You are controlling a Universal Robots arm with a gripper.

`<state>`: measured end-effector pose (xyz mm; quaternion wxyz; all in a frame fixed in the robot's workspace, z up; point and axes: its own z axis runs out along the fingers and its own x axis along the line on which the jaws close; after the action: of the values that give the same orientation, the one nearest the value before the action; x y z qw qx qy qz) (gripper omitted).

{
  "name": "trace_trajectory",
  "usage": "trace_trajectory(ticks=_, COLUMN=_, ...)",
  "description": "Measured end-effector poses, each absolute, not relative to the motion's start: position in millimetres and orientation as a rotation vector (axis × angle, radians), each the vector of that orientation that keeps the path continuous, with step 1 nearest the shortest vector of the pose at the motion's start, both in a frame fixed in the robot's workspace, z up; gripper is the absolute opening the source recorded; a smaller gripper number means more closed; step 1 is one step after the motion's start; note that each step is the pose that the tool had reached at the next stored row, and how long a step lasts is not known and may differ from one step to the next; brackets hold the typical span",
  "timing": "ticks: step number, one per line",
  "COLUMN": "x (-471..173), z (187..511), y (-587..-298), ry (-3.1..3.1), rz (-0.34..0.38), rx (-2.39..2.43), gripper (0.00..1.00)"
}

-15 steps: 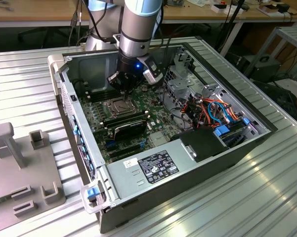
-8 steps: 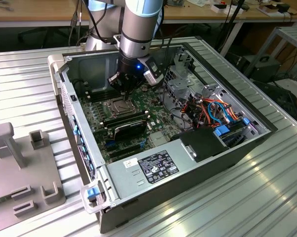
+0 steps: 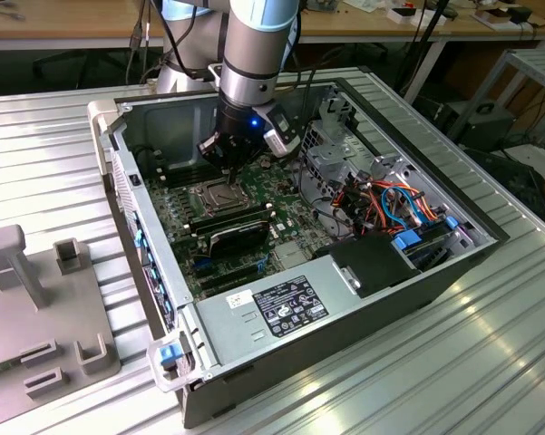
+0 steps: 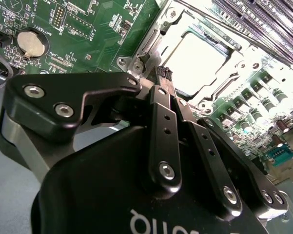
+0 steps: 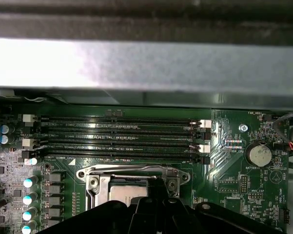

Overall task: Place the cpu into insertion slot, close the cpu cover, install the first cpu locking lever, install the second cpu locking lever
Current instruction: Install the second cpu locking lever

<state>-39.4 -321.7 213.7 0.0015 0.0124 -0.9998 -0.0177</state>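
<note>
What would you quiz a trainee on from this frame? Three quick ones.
1. True or false: the cpu already lies in the insertion slot.
2. The cpu cover is: A) raised on its hinge, B) folded down around the chip.
3. In the second wrist view, are the fingers of the gripper open or shut?

Key: 1 true. 2 B. 3 shut, with the tips at the socket's edge.

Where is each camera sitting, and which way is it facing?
Exterior view: off the arm, above the open computer case, looking down; arm and end effector show.
Second wrist view: behind the shut fingers, toward the cpu.
First wrist view: toward the memory slots.
Both wrist views share the cpu cover.
</note>
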Motion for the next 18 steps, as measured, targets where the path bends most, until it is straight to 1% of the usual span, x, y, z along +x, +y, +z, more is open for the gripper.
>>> trace_trajectory(ticks=2, x=-39.1, z=214.8, y=-321.8, ry=-3.138, rz=-0.055, rx=0.039, gripper=0.11)
trace_trajectory(ticks=4, x=-39.0, z=227.1, y=-321.7, ry=-3.138, rz=-0.055, rx=0.039, gripper=0.11)
trace_trajectory(ticks=6, x=-38.8, z=230.0, y=-322.3, ry=-3.138, rz=-0.056, rx=0.039, gripper=0.11)
trace_trajectory(ticks=18, x=-38.6, z=236.7, y=-350.0, ry=-3.138, rz=-0.055, rx=0.039, gripper=0.11)
